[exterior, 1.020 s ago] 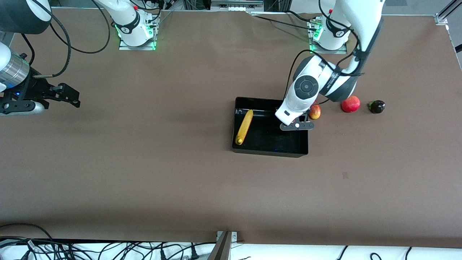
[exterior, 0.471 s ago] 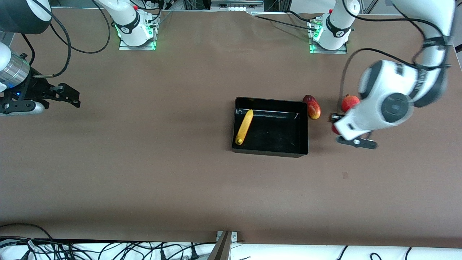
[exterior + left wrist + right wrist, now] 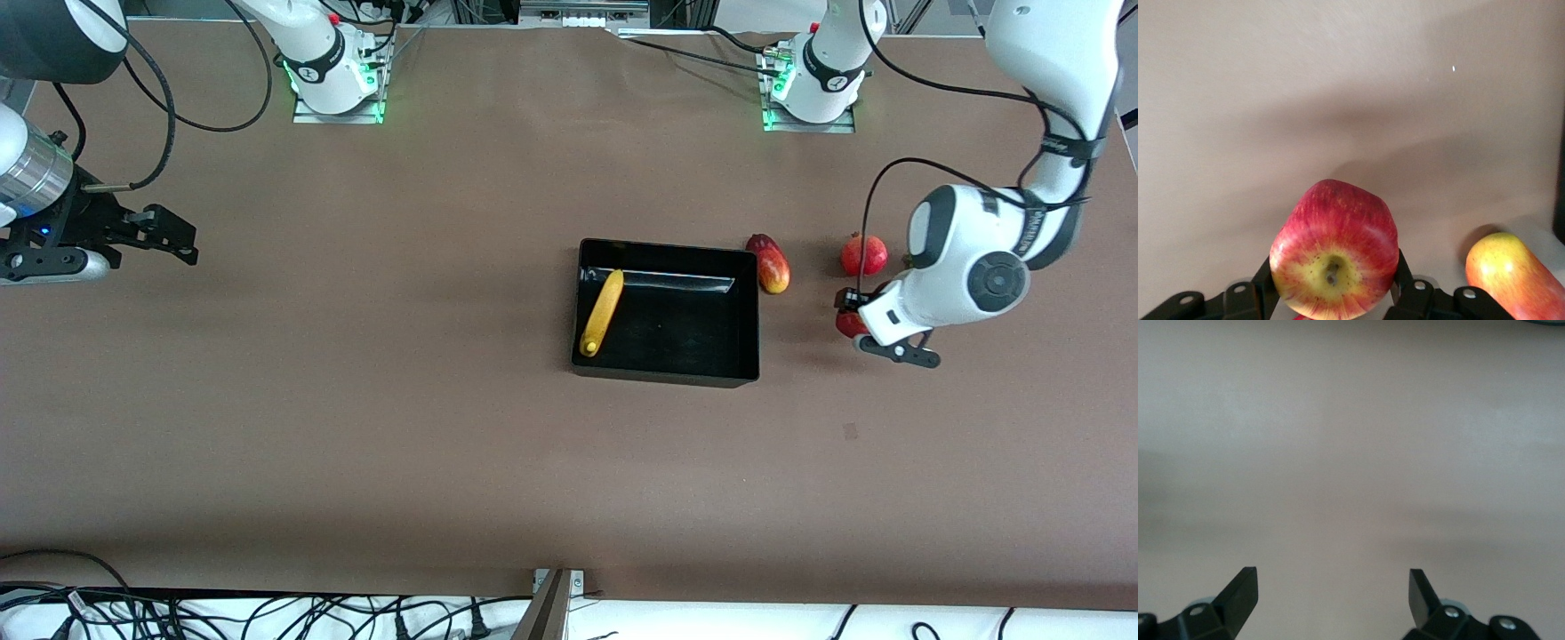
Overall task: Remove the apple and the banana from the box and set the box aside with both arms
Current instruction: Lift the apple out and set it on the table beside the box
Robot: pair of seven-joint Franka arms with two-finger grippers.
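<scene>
The right pincer (image 3: 169, 236) waits spread over the bench (image 3: 356, 427) at the right arm's end. The banana (image 3: 602, 312) lies in the box (image 3: 665, 373) mid-bench. The left pincer (image 3: 855, 311) pinches the apple (image 3: 1333, 251), over the bench near the pomegranate (image 3: 864, 255).

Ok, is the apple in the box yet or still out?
Out. The left gripper holds the apple above bare table toward the left arm's end; the box holds only the banana.
</scene>
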